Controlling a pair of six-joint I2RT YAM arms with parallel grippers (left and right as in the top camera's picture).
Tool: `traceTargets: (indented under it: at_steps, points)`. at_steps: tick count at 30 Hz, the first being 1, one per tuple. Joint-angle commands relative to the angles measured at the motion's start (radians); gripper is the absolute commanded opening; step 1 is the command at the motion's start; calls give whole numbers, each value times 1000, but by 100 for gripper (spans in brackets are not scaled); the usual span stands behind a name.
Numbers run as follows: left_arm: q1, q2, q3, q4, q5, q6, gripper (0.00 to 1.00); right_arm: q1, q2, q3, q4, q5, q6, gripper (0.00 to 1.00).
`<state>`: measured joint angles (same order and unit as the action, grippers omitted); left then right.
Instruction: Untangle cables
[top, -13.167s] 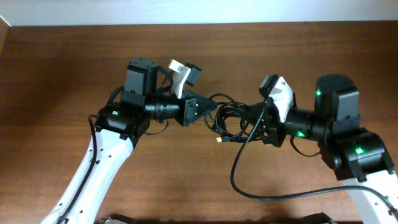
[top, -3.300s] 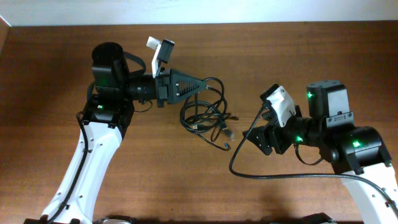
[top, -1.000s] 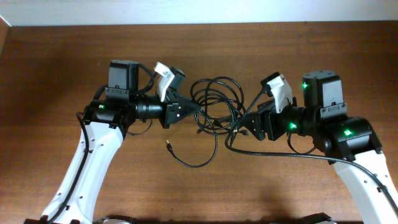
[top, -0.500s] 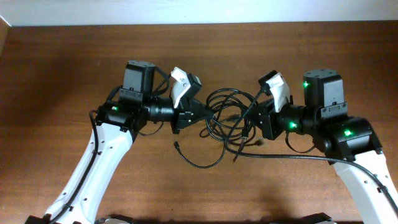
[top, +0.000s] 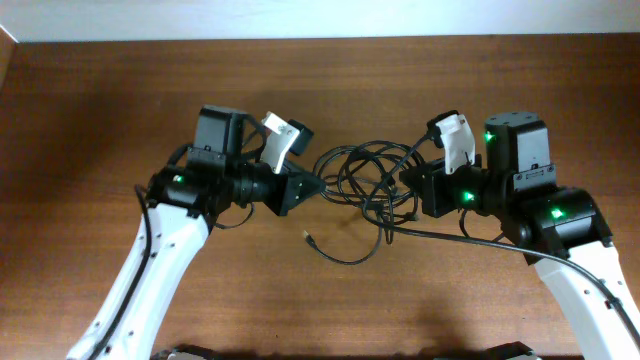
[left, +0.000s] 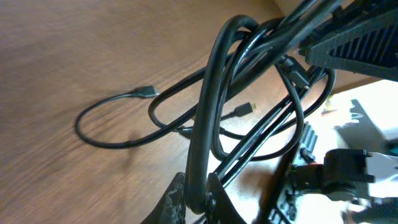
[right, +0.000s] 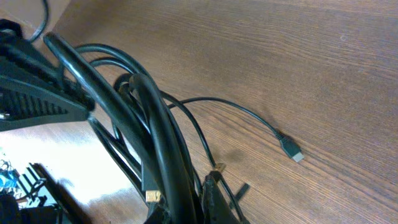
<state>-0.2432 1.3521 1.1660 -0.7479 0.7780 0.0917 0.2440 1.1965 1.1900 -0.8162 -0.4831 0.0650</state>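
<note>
The cables (top: 362, 176) are thin black cords, looped and knotted into one bundle that hangs stretched between my two grippers above the brown table (top: 90, 120). My left gripper (top: 312, 186) is shut on one cord of the bundle's left side; in the left wrist view the cables (left: 211, 93) rise from my shut left gripper (left: 196, 186). My right gripper (top: 404, 187) is shut on the right side; in the right wrist view my right gripper (right: 186, 199) pinches several cables (right: 155, 124). One loose tail (top: 345, 257) hangs above the table and ends in a small plug (top: 308, 238).
A thicker black arm cable (top: 455, 241) runs from below the bundle to my right arm. The table's far edge meets a white wall (top: 320, 18). A plug end (right: 291, 150) hangs above the wood in the right wrist view.
My right gripper has shut on the bundle's right side. The left gripper has moved left with its cord. The loose tail and its plug have moved to the right.
</note>
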Motion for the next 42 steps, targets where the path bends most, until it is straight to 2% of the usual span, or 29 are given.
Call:
traceTargets:
  at_steps: [1, 4, 7, 10, 12, 15, 16, 18, 22, 25, 27, 28, 29, 31, 32, 34, 36, 37, 38, 41, 42]
  points:
    - [19, -108, 0, -31, -320, -82, 0, -11, -6, 5, -3, 78, 4, 4]
    - [19, -192, 0, -43, -504, -237, 0, -11, -6, 5, -3, 77, 4, 4]
    - [19, -214, 0, -35, -513, -371, 0, -11, -6, 5, 0, 68, 26, 4]
    - [19, -214, 0, -35, -529, -627, 0, -11, -6, 5, 1, 35, 26, 4]
    - [19, -214, 0, -54, -599, -816, 0, -11, -8, 5, 0, 19, 26, 4]
    - [19, -214, 0, -153, -699, -1198, 0, -11, -21, 5, 5, 16, 26, 4]
    - [19, -214, 0, -187, -721, -1272, 0, -11, -27, 5, 10, 16, 26, 4]
    - [19, -214, 0, -232, -752, -1337, 0, -11, -39, 5, 18, 16, 26, 4]
    - [19, -214, 0, -242, -754, -1349, 0, -11, -53, 5, 20, 16, 26, 4]
    - [42, -214, 0, -275, -757, -1578, 0, -11, -53, 5, 19, 11, 26, 4]
    - [59, -214, 0, -267, -827, -1733, 0, -11, -53, 5, 19, -11, 26, 4]
    - [63, -214, 0, -248, -874, -1744, 0, -11, -53, 5, 16, -10, 25, 4]
    - [63, -214, 0, -241, -912, -1744, 11, -11, -53, 5, 16, -10, 25, 4]
    - [63, -214, 0, -242, -949, -1712, 15, -11, -53, 5, 16, -10, 25, 4]
    - [63, -214, 0, -242, -959, -1659, 22, -11, -53, 5, 16, -10, 25, 4]
    - [63, -214, 0, -241, -958, -1497, 62, -11, -53, 5, 16, -10, 26, 4]
    - [63, -214, 0, -238, -951, -1290, 96, -11, -53, 5, 18, -38, 5, 4]
    - [63, -214, 0, -230, -933, -1177, 99, -11, -53, 5, 23, -116, -62, 4]
    - [63, -214, 0, -205, -874, -986, 99, -11, -53, 5, 26, -209, -140, 4]
    - [63, -214, 0, -138, -673, -614, 99, -11, -53, 5, 26, -488, -346, 4]
    - [63, -214, 0, -131, -647, -572, 99, -11, -53, 5, 22, -564, -402, 4]
